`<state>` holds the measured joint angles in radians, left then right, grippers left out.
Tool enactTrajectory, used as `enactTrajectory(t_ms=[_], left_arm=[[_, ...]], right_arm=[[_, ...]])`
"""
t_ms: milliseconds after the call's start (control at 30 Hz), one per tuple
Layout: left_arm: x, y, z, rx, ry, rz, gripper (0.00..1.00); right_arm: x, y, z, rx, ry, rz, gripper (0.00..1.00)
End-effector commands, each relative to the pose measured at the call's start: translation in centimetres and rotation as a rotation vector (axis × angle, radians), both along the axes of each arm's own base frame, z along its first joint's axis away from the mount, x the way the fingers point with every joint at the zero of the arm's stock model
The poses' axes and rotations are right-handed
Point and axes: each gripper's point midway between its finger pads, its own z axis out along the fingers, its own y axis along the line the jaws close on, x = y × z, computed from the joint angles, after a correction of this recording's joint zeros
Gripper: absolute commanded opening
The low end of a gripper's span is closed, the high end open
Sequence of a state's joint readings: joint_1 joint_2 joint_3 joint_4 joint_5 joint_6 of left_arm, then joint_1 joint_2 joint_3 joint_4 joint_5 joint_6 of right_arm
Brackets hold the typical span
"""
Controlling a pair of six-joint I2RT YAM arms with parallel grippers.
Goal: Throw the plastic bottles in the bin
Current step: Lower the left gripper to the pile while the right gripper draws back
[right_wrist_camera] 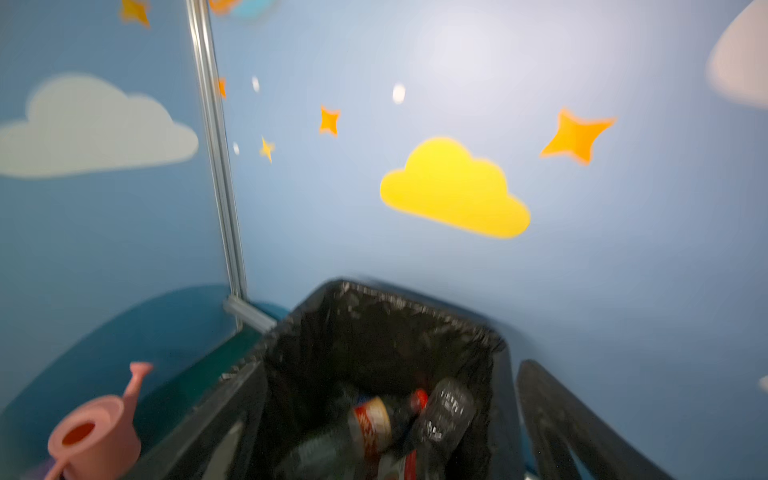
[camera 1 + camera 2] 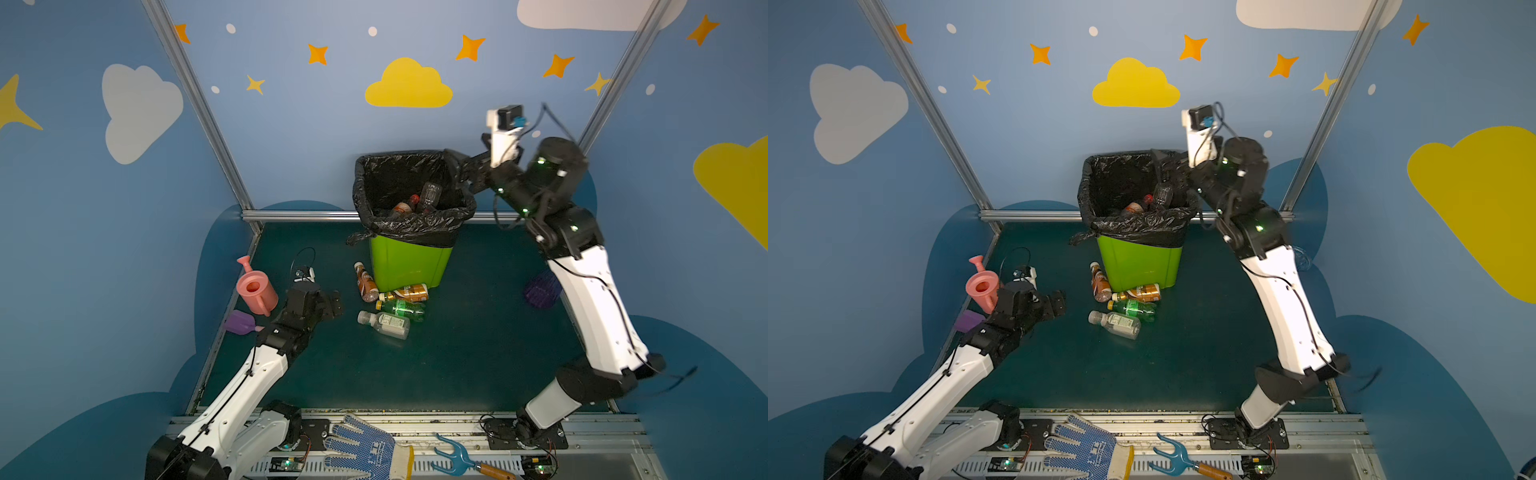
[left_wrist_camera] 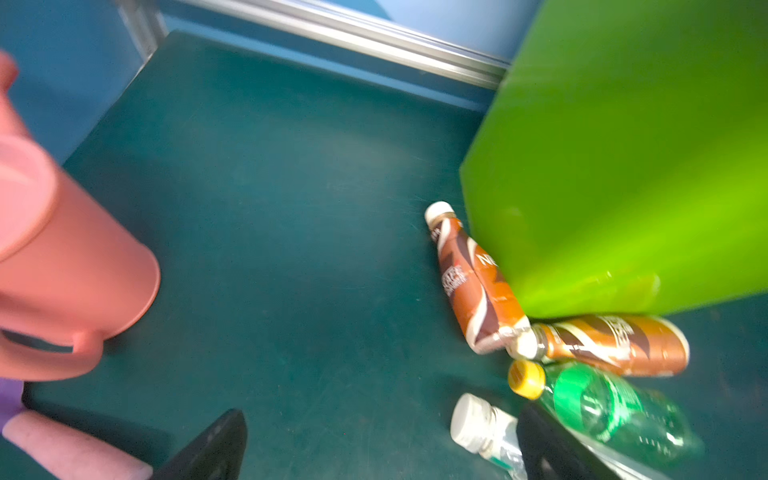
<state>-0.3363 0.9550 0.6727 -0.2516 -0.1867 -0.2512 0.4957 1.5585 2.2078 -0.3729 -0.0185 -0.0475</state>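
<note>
The lime-green bin [image 2: 409, 262] [image 2: 1138, 262] with its black bag stands at the back middle. My right gripper [image 2: 455, 170] [image 1: 390, 370] hangs open over its right rim, nothing between the fingers. Below it inside the bin lie a clear bottle [image 1: 444, 411] [image 2: 430, 195] and a red-labelled bottle [image 1: 374, 419]. Several plastic bottles lie on the floor at the bin's front left: two brown ones [image 2: 365, 282] [image 3: 615, 343], a green one [image 2: 403, 308] [image 3: 602, 407] and a clear white-capped one [image 2: 384, 324] [image 3: 478, 424]. My left gripper [image 2: 334, 306] [image 3: 382, 419] is open, low, just left of them.
A pink watering can [image 2: 255, 289] and a purple scoop [image 2: 241, 322] sit by the left wall, close to the left arm. A purple ribbed vase [image 2: 540, 291] stands behind the right arm. A dotted glove [image 2: 365, 449] and a blue hand rake [image 2: 457, 457] lie on the front rail.
</note>
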Motion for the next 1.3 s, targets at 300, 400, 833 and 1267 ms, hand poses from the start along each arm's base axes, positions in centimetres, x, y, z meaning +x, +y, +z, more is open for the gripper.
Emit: enactTrajectory(t_ms=[300,400,833,1267], left_arm=[[-1.5,-7.4,-1.4,0.425,0.023,-0.448,1.0],[-2.0,-10.0,-2.0,0.529,0.039,-0.606,1.0],[-4.1,-18.0,-7.2,0.773,0.217,-1.123,0.99],[-2.3,-20.2,-10.0,0.875,0.287,-1.221,0.96]], right_arm=[[4.7,-9.3,-14.0,0.226,0.378,-0.204,0.95],[4.7,-12.1,-19.7,0.304,0.502,-0.264,0.95],[-0.5,-18.6,-41.8,0.633,0.993,-0.403,0.95],[-1.5,-19.9,-44.6,0.689,1.08,-0.436,0.95]])
